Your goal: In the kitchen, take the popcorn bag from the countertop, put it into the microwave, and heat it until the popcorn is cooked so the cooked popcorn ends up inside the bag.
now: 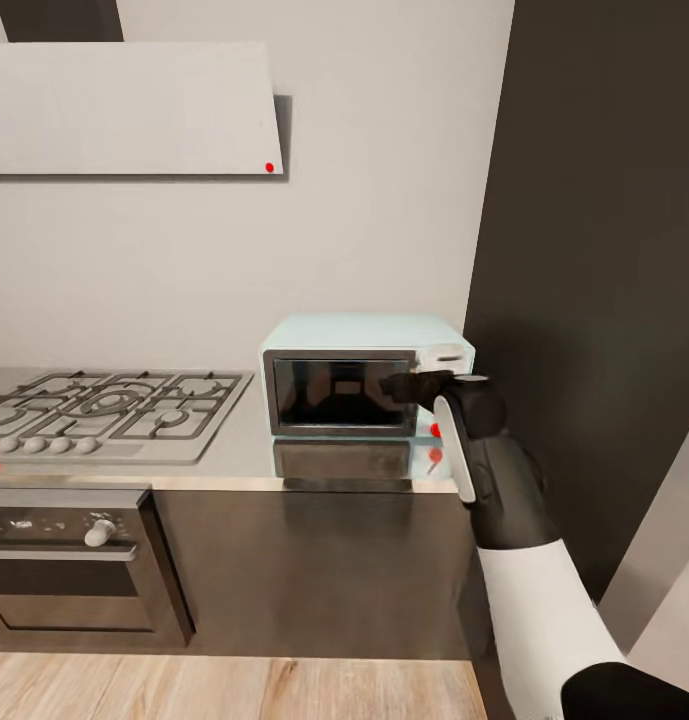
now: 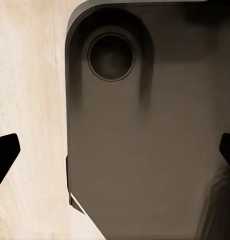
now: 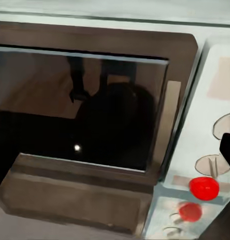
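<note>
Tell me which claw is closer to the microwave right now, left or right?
Right. The right claw is up at the microwave, by its door's right edge near the control panel. The left claw hangs open over wood floor, away from it.

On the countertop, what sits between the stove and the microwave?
Nothing: in the head view, only a bare strip of grey countertop separates the stove from the microwave.

One microwave (image 1: 364,375) sits on one countertop (image 1: 246,450), beside one stove (image 1: 104,410), above one oven (image 1: 69,565), under one hood (image 1: 129,108).
</note>
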`<state>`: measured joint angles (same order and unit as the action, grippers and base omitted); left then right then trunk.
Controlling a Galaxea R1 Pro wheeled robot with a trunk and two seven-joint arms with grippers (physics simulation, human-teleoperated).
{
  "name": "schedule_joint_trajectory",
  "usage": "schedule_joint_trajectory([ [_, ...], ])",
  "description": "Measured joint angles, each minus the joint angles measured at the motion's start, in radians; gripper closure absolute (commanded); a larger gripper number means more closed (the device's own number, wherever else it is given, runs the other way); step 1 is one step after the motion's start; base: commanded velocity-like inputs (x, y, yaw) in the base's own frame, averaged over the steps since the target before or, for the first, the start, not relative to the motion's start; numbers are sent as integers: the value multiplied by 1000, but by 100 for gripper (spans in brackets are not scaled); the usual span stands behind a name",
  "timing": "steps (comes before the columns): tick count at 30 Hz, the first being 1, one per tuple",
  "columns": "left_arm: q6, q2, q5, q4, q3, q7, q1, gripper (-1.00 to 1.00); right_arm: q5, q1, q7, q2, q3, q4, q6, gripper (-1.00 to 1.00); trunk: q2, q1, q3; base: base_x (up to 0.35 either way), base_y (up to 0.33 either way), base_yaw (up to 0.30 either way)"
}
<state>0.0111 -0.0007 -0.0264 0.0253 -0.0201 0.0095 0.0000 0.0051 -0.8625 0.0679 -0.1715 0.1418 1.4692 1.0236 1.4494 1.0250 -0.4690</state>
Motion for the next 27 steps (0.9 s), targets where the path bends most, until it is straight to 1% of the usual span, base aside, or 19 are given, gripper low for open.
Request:
schedule_joint_trajectory([
  [2,0,1,0,0,0,0,0,-100,0,-3,6,-3,-1,-44,-70,-100,0,0,0,0,0,0],
  [3,0,1,0,0,0,0,0,-100,-1,-3,8,-3,0,-83,-135,-100,0,0,0,0,0,0],
  [4,0,2,0,0,0,0,0,-100,0,-3,9,-3,0,-109,-174,-100,0,0,0,0,0,0],
  [6,0,2,0,0,0,0,0,-100,3,-1,9,-3,1,-143,-232,-100,0,0,0,0,0,0],
  [7,0,1,0,0,-1,0,0,-100,5,2,12,-3,1,-148,-259,-100,0,0,0,0,0,0],
  [8,0,1,0,0,-1,0,0,-100,6,1,17,-1,1,-149,-269,-100,0,0,0,0,0,0],
  [9,0,2,0,0,-1,0,0,-100,8,0,33,0,1,-148,-291,-100,0,0,0,0,0,0],
  [11,0,0,0,0,-1,0,0,-100,9,-1,65,2,1,-152,-351,-100,0,0,0,0,0,0],
  [12,0,0,0,0,-1,0,0,-100,9,-2,93,4,1,-158,-408,-100,0,0,0,0,0,0],
  [13,0,0,0,0,-1,0,0,-100,7,-2,103,6,1,-161,-429,-100,0,0,0,0,0,0],
  [16,0,0,0,0,-1,0,0,-100,4,15,110,8,1,-164,-448,-100,0,0,0,0,0,0],
  [19,0,0,0,0,-1,0,0,-100,1,59,114,9,1,-167,-452,-100,0,0,0,0,0,0],
  [20,0,-1,1,6,-2,-4,0,-100,-2,65,113,14,-5,-172,-457,-100,0,0,0,0,0,0],
  [21,1,-1,0,10,-5,-5,0,-100,-1,70,113,9,-10,-178,-463,-100,0,0,0,0,0,0],
  [24,1,-1,-1,12,-6,-5,0,-100,0,82,113,3,-13,-195,-447,-100,0,0,0,0,0,0],
  [27,1,-1,-1,13,-7,-5,0,-100,11,99,115,9,-13,-212,-431,-100,0,0,0,0,0,0],
])
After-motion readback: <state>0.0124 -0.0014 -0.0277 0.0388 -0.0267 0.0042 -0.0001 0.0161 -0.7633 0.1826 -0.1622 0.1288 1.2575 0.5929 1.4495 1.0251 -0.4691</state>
